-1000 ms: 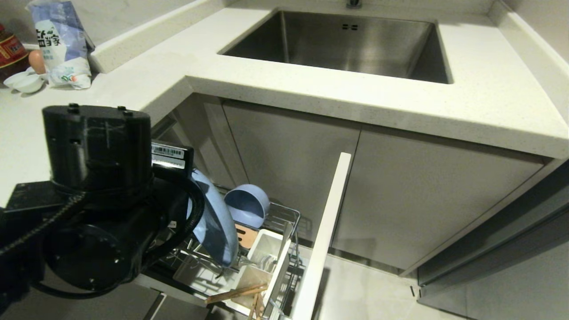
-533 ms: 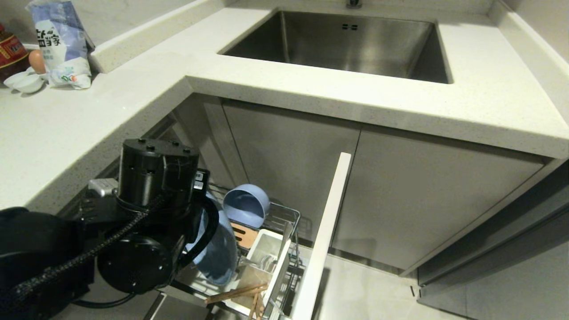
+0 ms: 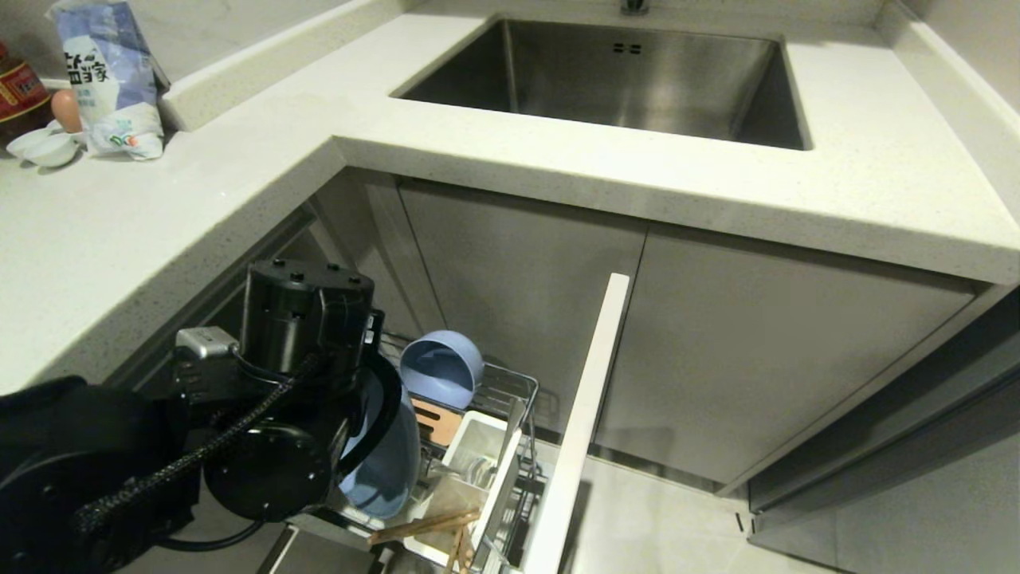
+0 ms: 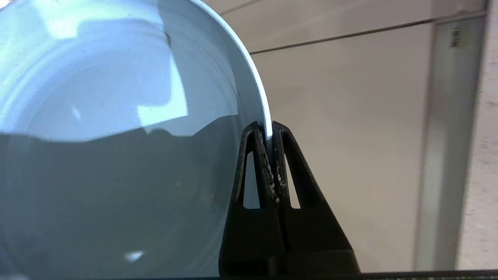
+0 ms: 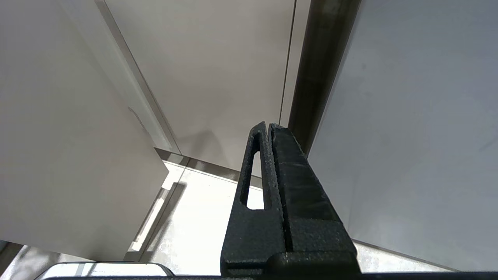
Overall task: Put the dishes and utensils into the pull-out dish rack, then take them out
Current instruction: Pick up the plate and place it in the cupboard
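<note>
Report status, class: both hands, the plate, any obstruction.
Left hand shut on large pale-blue oval plate, on edge over chrome wire pull-out dish rack. Right hand shut, empty, parked. Pale-blue round bowl racked behind.

The blue-and-white bag on the counter bears large Chinese characters, too small to read.

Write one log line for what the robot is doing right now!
left gripper: shut on plate rim | plate: over dish rack | bowl: in rack | right gripper: shut, parked
</note>
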